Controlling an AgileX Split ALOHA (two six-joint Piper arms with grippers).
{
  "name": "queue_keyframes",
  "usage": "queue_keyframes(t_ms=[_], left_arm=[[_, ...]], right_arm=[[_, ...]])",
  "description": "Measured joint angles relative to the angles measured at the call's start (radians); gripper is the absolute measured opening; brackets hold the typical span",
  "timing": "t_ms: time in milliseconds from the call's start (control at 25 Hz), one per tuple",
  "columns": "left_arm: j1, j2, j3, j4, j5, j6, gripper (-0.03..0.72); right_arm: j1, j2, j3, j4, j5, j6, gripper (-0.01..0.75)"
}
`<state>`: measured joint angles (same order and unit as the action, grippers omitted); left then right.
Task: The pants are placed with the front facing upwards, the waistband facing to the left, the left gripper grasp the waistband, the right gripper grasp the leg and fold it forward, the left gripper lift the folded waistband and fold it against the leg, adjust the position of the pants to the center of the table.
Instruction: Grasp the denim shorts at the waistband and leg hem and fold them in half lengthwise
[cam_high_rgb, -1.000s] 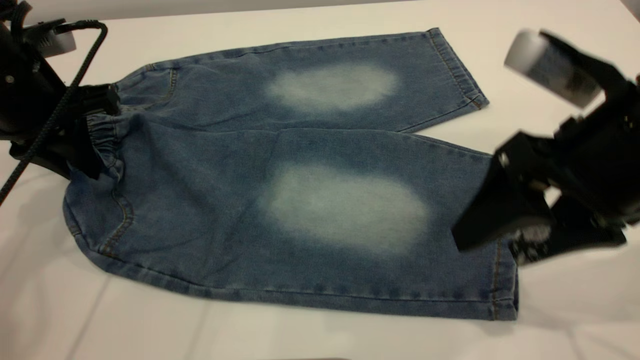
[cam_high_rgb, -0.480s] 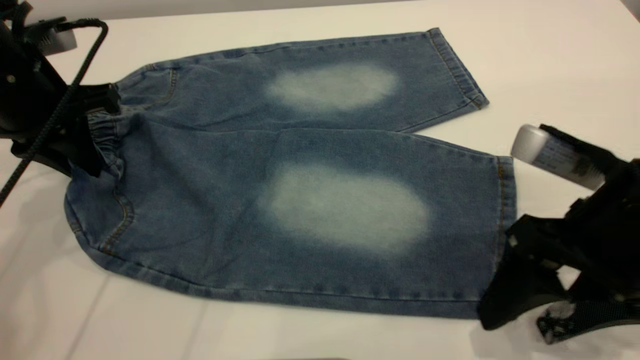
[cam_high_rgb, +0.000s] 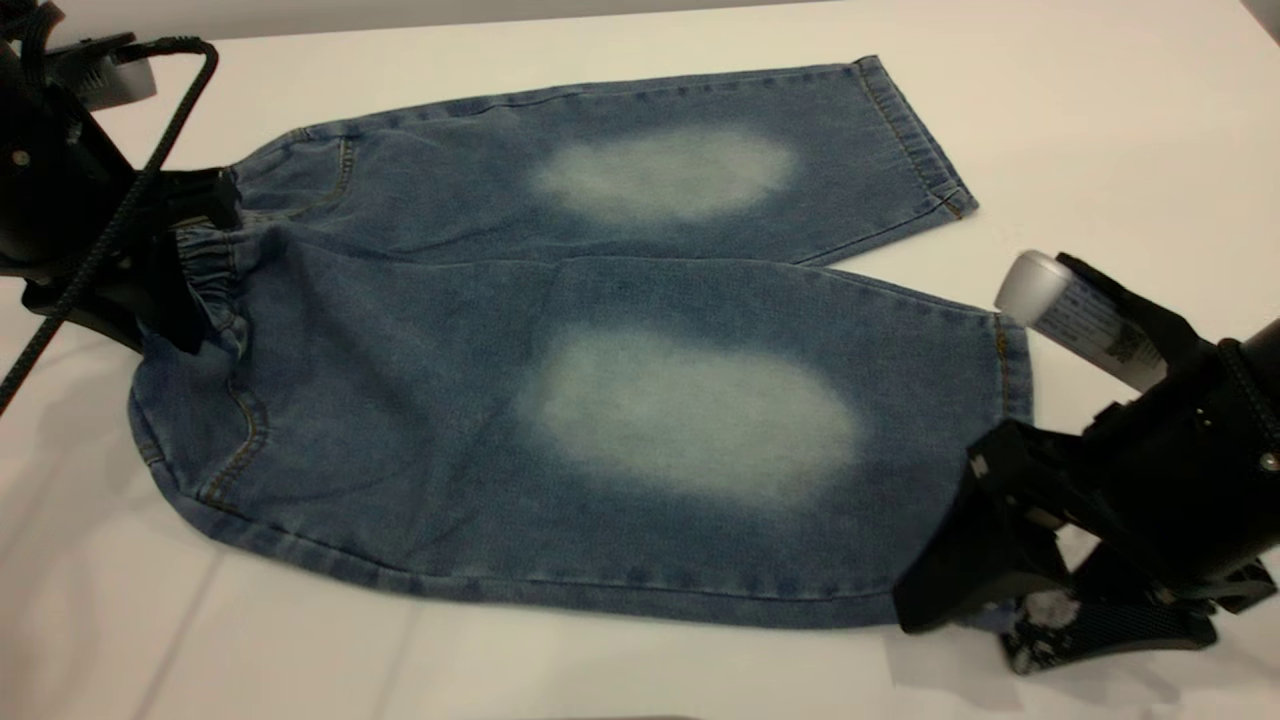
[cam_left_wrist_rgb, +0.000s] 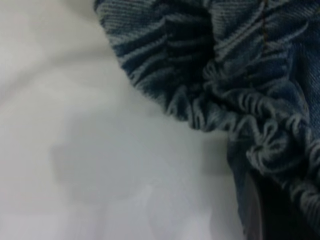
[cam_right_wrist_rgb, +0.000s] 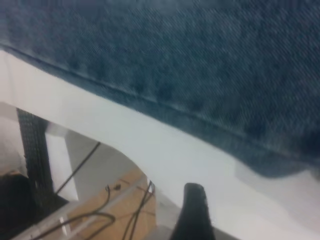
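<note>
The pants (cam_high_rgb: 560, 340) lie flat and front-up on the white worktop (cam_high_rgb: 1100, 120), spread across most of its middle, with the waistband (cam_high_rgb: 205, 285) toward the left edge and both legs running toward the right edge. Each leg shows a pale faded oval over the knee. The far leg ends in a stitched hem near the far right part of the worktop; the near leg is wider in view and its hem reaches the right tool.

The left tool (cam_high_rgb: 185, 265) sits at the left edge of the worktop, right on the gathered waistband, with denim bunched up against its black fingers. It appears clenched on the waistband. In the left wrist view the ruched elastic (cam_left_wrist_rgb: 240, 115) fills the upper right of the frame close up, puckered and lifted slightly off the white surface, with a dark finger edge at the corner of the picture.

The right tool (cam_high_rgb: 1010, 600) is low over the near right corner of the worktop, at the near corner of the near leg's hem. Its fingers stand apart, one dark finger overlapping the hem corner, the other just beside the cloth on the worktop. The right wrist view shows the denim edge (cam_right_wrist_rgb: 200, 90) along the worktop's near edge.
</note>
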<state>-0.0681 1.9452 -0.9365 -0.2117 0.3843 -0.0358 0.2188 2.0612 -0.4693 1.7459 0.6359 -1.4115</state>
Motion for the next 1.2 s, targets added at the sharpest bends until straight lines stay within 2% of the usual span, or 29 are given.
queue_keyframes(t_ms=[200,360,600,880,1120,1200], left_arm=[[0.0,0.0,0.0,0.0,0.0,0.001,0.091],[0.0,0.0,0.0,0.0,0.0,0.001,0.091],[0.0,0.0,0.0,0.0,0.0,0.001,0.091],[0.0,0.0,0.0,0.0,0.0,0.001,0.091],[-0.002,0.0,0.0,0.0,0.001,0.001,0.091],[-0.01,0.0,0.0,0.0,0.001,0.001,0.091]], right_arm=[[0.0,0.002,-0.015,0.072,-0.012,-0.061,0.461],[0.0,0.004,-0.038,0.077,-0.039,-0.066,0.365],[0.0,0.01,-0.057,0.079,-0.057,-0.053,0.183],[0.0,0.01,-0.068,0.079,-0.068,-0.043,0.038],[-0.003,-0.032,-0.068,0.068,-0.092,-0.046,0.029],[-0.031,-0.065,-0.068,0.038,-0.092,-0.046,0.029]])
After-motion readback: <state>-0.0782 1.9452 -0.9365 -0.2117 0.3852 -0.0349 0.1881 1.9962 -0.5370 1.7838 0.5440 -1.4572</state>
